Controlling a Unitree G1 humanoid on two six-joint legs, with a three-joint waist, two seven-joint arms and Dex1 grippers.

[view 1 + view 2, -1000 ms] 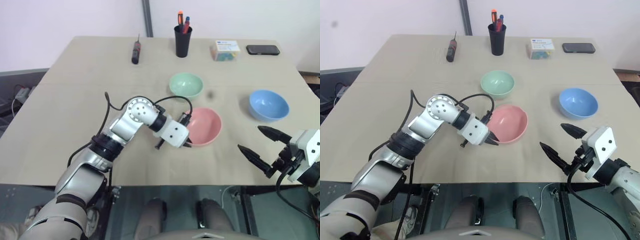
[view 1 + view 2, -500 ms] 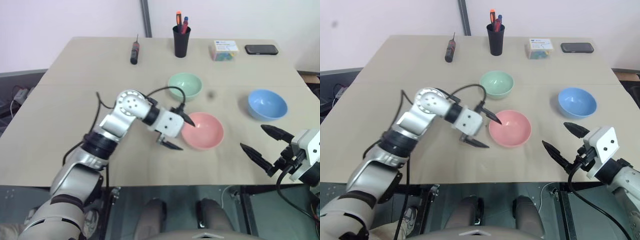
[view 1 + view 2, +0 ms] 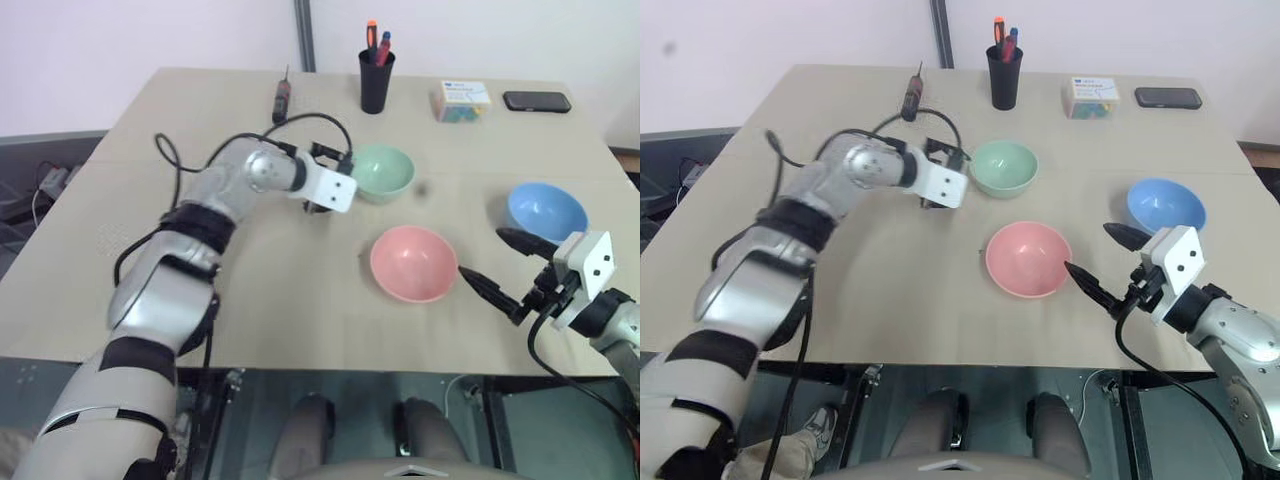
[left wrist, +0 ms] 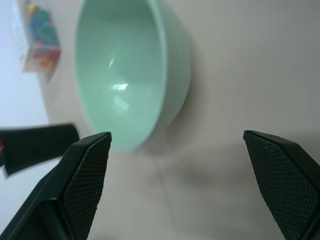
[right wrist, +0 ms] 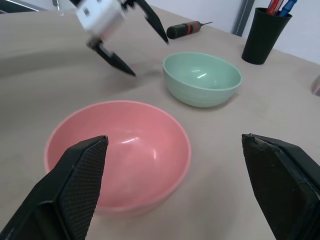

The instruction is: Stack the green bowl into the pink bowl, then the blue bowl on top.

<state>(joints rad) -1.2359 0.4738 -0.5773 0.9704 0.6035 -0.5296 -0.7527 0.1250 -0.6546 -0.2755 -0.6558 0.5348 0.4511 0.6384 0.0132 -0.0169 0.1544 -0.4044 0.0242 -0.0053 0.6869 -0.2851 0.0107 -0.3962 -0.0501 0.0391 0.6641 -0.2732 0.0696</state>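
At the lower right of the left eye view, nearest to me, the right gripper (image 3: 502, 270) hovered with its two black fingers spread wide and nothing between them, pointing toward the pink bowl (image 3: 414, 262). That bowl stood empty a little right of the middle of the frame, just beside the nearer fingertip. Further back at the right edge sat the blue bowl (image 3: 546, 211), also empty and well apart from the pink one. Above the middle, the green bowl (image 3: 381, 171) stood upright on the table (image 3: 150, 230), and the left gripper (image 3: 322, 181) was just at its left side, fingers wide apart and gripping nothing. From the left wrist view the bowl lay closer to one finger than to the other, so the rim was not yet between them.

I judged that the first stacking step was not done. If the left gripper closed from this offset place, one finger could push the smooth wall and slide or tip the green bowl away. The right gripper, so near to the pink bowl, could also knock it.

I counted three bowls, one of each colour, and two grippers. At the far edge stood one black cup (image 3: 377, 82) with pens, one screwdriver (image 3: 281, 98), one small box (image 3: 462, 101) and one phone (image 3: 536, 101).
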